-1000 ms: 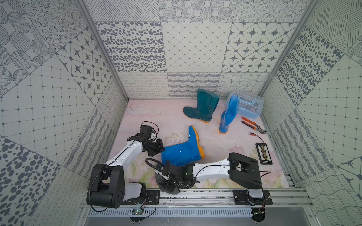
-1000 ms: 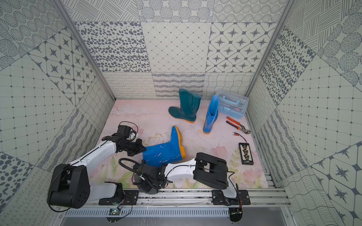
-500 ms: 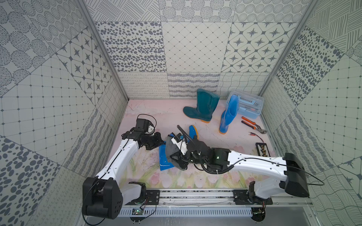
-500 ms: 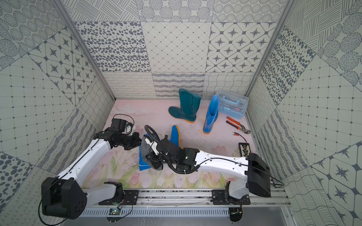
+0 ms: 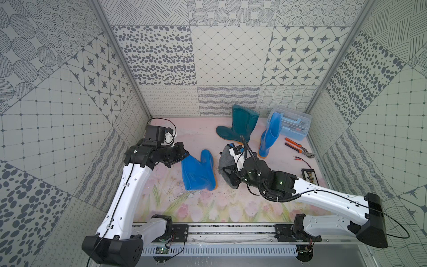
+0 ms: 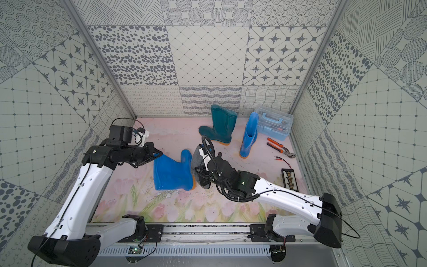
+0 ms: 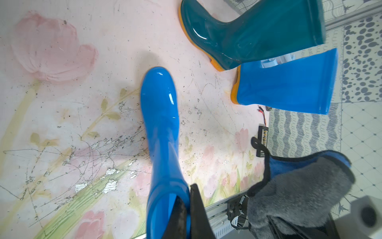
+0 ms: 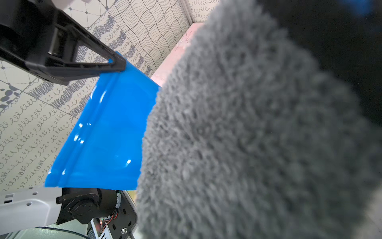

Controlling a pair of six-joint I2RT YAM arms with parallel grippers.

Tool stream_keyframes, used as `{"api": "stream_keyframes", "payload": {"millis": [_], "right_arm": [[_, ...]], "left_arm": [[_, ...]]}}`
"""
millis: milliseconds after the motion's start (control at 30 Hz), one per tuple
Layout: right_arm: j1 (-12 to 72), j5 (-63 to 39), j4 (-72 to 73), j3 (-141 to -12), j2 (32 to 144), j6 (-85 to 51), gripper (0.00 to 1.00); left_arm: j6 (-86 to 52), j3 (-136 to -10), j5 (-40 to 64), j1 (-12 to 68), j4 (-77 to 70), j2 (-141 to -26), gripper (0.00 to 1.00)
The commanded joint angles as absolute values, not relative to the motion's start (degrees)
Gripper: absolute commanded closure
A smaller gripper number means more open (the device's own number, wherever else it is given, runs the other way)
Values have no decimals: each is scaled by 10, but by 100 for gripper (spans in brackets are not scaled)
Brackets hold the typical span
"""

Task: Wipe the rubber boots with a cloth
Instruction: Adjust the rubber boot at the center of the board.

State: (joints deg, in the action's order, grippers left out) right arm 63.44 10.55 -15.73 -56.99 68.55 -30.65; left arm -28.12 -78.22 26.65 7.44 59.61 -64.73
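Left gripper pinches boot (shaft rim).

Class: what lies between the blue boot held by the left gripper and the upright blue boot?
The grey cloth lies between the held blue boot and the upright blue boot; both top views show it.

Glossy blue boot, teal boot (orange soles); grey cloth; pink tulip-printed floor.

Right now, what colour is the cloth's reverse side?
Blue, with dark edging. The cloth shows it best in the left wrist view.
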Motion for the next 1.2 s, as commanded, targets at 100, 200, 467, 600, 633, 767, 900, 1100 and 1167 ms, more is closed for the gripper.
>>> {"api": "stream_keyframes", "payload": {"millis": [100, 200, 467, 600, 633, 767, 900, 1100, 1167], "right_arm": [[627, 111, -160, -578, 661, -316, 99], [623, 107, -166, -573, 653, -319, 99], [605, 94, -181, -545, 627, -341, 98], [598, 84, -196, -525, 610, -353, 98], [596, 82, -200, -519, 604, -356, 98], [588, 89, -221, -500, 576, -369, 98], [579, 103, -251, -483, 541, -383, 98], [570, 123, -305, -466, 496, -401, 98], [570, 140, -328, -466, 479, -407, 98]], "left_arm": [[-267, -930, 244, 72, 713, -649, 100], [-239, -983, 178, 73, 781, -660, 100], [-234, -941, 94, 73, 830, -674, 100], [-283, -883, 139, 97, 773, -675, 100], [-299, -878, 136, 112, 759, -676, 100], [-364, -861, 141, 187, 693, -687, 100], [-435, -845, 118, 291, 626, -719, 100], [-521, -822, 92, 400, 518, -776, 100], [-536, -814, 86, 431, 477, -802, 100]]}}
